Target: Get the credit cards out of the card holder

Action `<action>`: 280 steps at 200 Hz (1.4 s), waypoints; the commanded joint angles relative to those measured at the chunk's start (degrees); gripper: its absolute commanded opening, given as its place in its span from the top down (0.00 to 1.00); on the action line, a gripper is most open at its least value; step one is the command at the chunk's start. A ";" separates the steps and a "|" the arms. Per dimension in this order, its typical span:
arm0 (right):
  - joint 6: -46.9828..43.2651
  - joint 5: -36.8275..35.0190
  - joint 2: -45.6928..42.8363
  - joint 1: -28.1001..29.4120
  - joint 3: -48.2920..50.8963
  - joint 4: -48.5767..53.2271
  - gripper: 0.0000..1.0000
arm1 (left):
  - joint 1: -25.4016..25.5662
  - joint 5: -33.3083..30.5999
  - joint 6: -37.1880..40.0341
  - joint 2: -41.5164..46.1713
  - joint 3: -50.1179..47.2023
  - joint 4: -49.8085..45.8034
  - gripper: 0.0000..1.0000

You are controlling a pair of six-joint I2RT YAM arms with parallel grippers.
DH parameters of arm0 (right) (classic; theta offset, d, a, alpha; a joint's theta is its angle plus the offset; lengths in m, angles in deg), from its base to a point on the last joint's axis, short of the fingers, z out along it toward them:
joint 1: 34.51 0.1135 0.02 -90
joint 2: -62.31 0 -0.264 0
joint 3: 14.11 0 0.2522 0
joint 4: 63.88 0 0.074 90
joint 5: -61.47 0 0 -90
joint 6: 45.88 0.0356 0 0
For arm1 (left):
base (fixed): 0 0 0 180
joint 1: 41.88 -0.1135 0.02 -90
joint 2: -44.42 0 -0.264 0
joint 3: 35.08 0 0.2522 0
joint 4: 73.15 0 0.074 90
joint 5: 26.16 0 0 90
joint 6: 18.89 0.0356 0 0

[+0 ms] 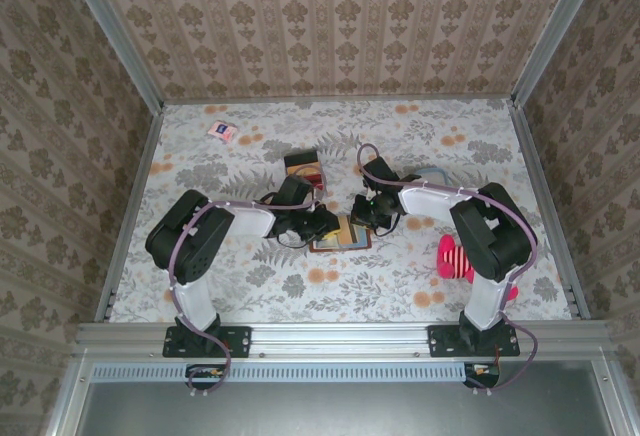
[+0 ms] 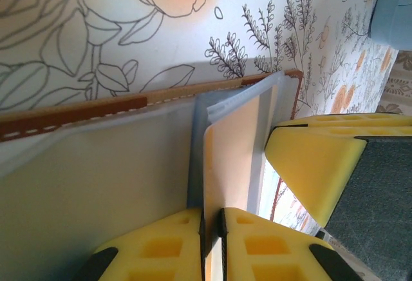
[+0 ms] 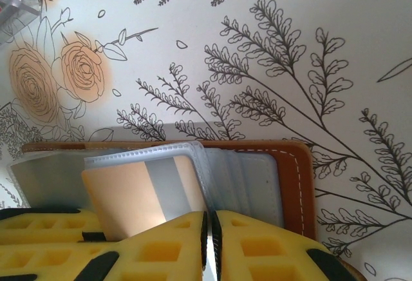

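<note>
Nearest us, bare floral table cover (image 1: 300, 291) lies free in front of the arm bases and out to the near left. On the near right, a pink-and-red striped thing (image 1: 452, 256) is partly behind the right arm, and we cannot tell what it is.

At mid-table, a small brown leather-look folding wallet with a grey-blue inside (image 1: 341, 238) lies open and flat. Both wrists crowd over it and hide most of it from above.

- **Left gripper (image 2: 212, 216):** its yellow pads are a little apart, on either side of the near edge of a pale orange plastic card with a grey stripe (image 3: 138, 194). The card sits in a clear plastic sleeve (image 3: 148, 155) of the wallet. We cannot tell whether film is between the pads along with the card.
- **Right gripper (image 3: 209, 220):** it is closed to a thin slit, and the sleeve's side edge runs down into that slit. The pads hide the lower end of the sleeve.

Just beyond the left wrist, a red-and-orange rectangular tray (image 1: 304, 164) is partly covered. At the far left, well apart from everything else, lies a pink-and-white packet (image 1: 222, 131); its print is too small to read. Patterned walls (image 1: 60, 106) close off the left, right and far sides.
</note>
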 commanded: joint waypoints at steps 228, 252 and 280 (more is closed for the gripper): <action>-0.99 -7.92 6.69 1.38 -1.10 8.34 0.84 | -3.62 5.91 -1.85 4.11 -8.72 15.75 0.98; -0.99 -7.92 6.61 1.40 -1.16 8.42 0.84 | -3.85 5.88 -1.33 4.38 -8.98 15.12 1.00; -0.99 -8.42 6.64 1.38 -1.37 8.75 0.84 | -4.16 5.93 -0.54 4.80 -9.29 14.01 1.00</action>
